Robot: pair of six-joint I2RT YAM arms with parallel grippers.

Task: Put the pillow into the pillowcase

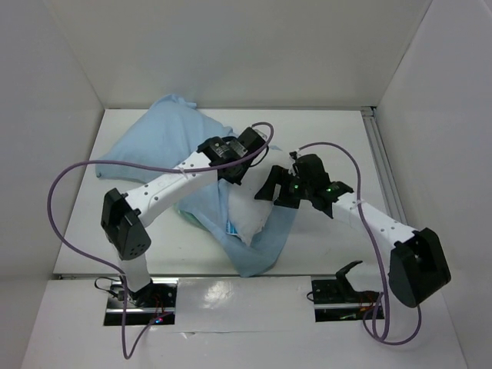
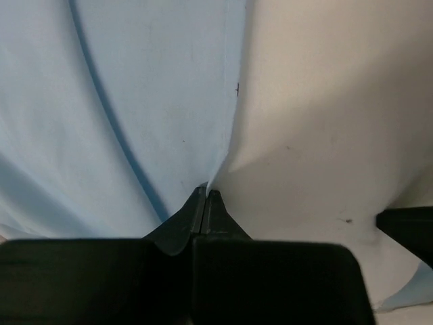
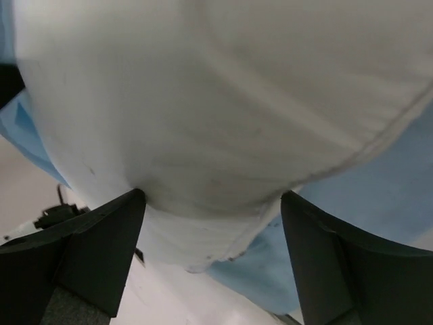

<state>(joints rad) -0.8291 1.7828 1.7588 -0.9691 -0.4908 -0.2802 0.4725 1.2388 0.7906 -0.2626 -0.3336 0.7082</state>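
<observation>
The light blue pillowcase [image 1: 161,142] lies bunched from the back left of the table toward the front middle. The white pillow [image 1: 250,219] sticks out of its folds near the centre, a small blue tag at its seam. My left gripper [image 1: 234,171] is over the cloth beside the pillow. In the left wrist view its jaws [image 2: 205,192] are pressed together on the pillowcase [image 2: 135,101] edge, right where it meets the pillow [image 2: 325,101]. My right gripper [image 1: 277,192] stands open at the pillow's right side. The pillow [image 3: 223,88] bulges between the spread jaws [image 3: 213,195], with pillowcase [image 3: 379,183] behind it.
White walls close in the table [image 1: 330,138] at the back and on both sides. A metal rail [image 1: 382,161] runs along its right edge. Purple cables [image 1: 54,192] loop from both arms. A black part of the right arm [image 2: 409,230] shows in the left wrist view.
</observation>
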